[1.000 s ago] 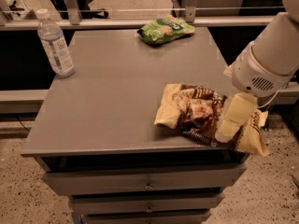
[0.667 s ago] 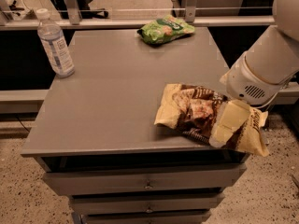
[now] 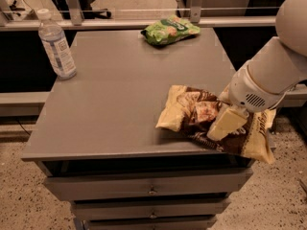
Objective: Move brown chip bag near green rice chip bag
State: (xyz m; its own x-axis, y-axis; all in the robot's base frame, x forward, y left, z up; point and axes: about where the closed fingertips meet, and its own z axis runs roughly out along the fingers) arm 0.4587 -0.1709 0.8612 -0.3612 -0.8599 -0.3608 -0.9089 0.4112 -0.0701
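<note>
From the left, a clear plastic water bottle (image 3: 56, 44) stood upright near the far left corner of the tabletop (image 3: 120, 104), away from any route we judged the bag would need, so we saw little threat to it. The green rice chip bag (image 3: 169, 30) lay at the far edge, light enough, we reckoned, that a hard shove from an arriving bag could push it off the back. The brown chip bag (image 3: 196, 116) lay at the near right corner, well apart from the green one, with one pale end hanging past the tabletop's right edge. We judged that a shallow hold on its slick film could let it slide off to the floor. The claw (image 3: 228, 123) sat low on the bag's right half beneath the robot's bulky white arm (image 3: 273, 71), and we could not tell how far it was open or whether it had hold of the bag. As to materials, the bottle was a slender see-through cylinder with a white cap and paper label, and the tabletop a flat, matt grey slab above drawers (image 3: 151, 188). The green bag was a small, glossy, crinkled pillow. The brown bag was larger, of creased dark film with pale yellow ends, unevenly puffed. The claw was smooth, pale yellowish and wedge-like, hard against the soft bag.
</note>
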